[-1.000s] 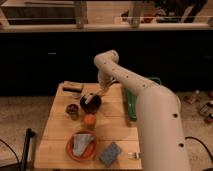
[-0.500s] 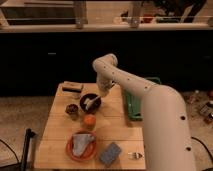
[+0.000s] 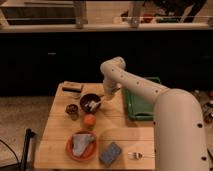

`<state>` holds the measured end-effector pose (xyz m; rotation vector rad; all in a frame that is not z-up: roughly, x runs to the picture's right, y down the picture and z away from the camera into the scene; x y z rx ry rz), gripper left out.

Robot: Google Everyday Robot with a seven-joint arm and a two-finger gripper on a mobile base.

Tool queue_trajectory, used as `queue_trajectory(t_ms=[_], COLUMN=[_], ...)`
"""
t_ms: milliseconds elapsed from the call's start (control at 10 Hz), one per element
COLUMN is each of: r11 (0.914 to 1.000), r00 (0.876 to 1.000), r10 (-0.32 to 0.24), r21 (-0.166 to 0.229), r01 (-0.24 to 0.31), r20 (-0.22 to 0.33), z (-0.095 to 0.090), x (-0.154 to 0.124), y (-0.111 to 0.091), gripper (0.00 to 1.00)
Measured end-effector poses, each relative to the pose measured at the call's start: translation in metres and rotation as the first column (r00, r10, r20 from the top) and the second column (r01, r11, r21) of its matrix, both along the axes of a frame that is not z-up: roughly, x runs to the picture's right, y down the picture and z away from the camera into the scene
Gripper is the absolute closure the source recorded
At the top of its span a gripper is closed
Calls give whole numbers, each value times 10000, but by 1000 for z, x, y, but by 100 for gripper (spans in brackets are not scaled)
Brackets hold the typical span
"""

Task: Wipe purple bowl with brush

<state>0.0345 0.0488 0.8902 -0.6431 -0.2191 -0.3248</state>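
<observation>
1. Looking at the table [image 3: 60, 135], you see the arm reach down from the right, with the gripper [image 3: 106, 94] just beside the right rim of the bowl [image 3: 91, 102].
2. The gripper is shut on the thin handle of the brush.
3. The bowl stands on the back part of the table, near the middle, left of the green tray [image 3: 140, 102].
4. The brush [image 3: 95, 103] lies with its pale head inside the bowl, and its thin handle goes up and right toward the gripper.
5. A small dark cup [image 3: 72, 109] stands just left of the bowl, and a flat brown block [image 3: 73, 88] lies behind it at the back edge.
6. An orange ball [image 3: 89, 120] sits just in front of the bowl.
7. Nearer to you, an orange plate [image 3: 81, 146] carries a grey cloth [image 3: 80, 143], a blue-grey sponge [image 3: 110, 153] lies right of it, and a fork [image 3: 137, 155] lies further right.
</observation>
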Motion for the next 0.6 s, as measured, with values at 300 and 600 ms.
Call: queue_trajectory(t_ms=[300,600], r11=[9984,9959], r00=[9986,9971], r10=[507,737], r21=[260,536], r01=[-503,-726], r20=[-154,-178], z=[-2,-2], x=[14,18], y=[-13,-28], gripper=[95,95])
